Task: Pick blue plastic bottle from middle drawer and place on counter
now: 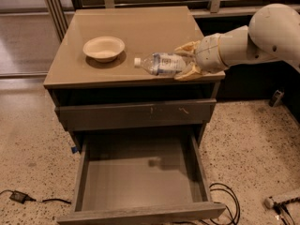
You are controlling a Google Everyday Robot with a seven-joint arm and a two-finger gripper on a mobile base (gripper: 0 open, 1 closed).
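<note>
My gripper [182, 61] reaches in from the right and is shut on the blue plastic bottle [159, 63]. The bottle lies sideways, white cap pointing left, just above the front right part of the counter [140, 27]. I cannot tell whether it touches the top. The middle drawer [140, 179] is pulled out below, its flat bottom bare. My white arm [253, 39] stretches off to the right.
A white bowl [104, 48] sits on the counter's left side, apart from the bottle. A shut drawer front with pale scratches [136, 114] is above the open drawer. Cables lie on the speckled floor at the left [18, 197] and right [225, 196].
</note>
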